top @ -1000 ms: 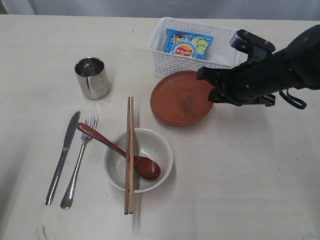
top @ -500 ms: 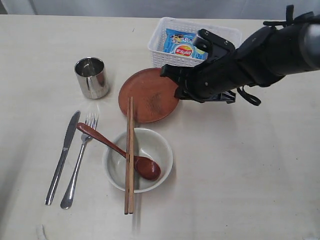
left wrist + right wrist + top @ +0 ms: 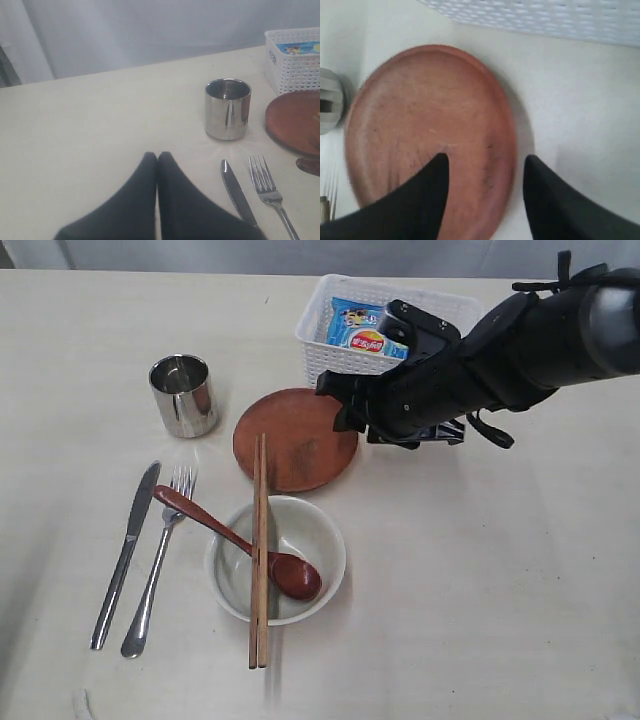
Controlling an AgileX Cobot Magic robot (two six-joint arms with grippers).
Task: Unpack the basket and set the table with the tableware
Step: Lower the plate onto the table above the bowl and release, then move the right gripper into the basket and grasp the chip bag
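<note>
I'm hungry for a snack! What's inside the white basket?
A blue chips packet lies inside the basket. The black robot arm covers the basket's right part, so anything there cannot be seen.

Plate (image 3: 305, 445) before basket (image 3: 330, 365), cup (image 3: 184, 395) left of plate, chopsticks (image 3: 260, 550) and spoon (image 3: 235, 535) on bowl (image 3: 322, 530)

A blue chips packet (image 3: 360, 328) lies face up, its yellow-and-red logo showing.

Looks like a lab: pale table (image 3: 500, 590), grey curtain (image 3: 150, 30) (plain backdrop).
</note>
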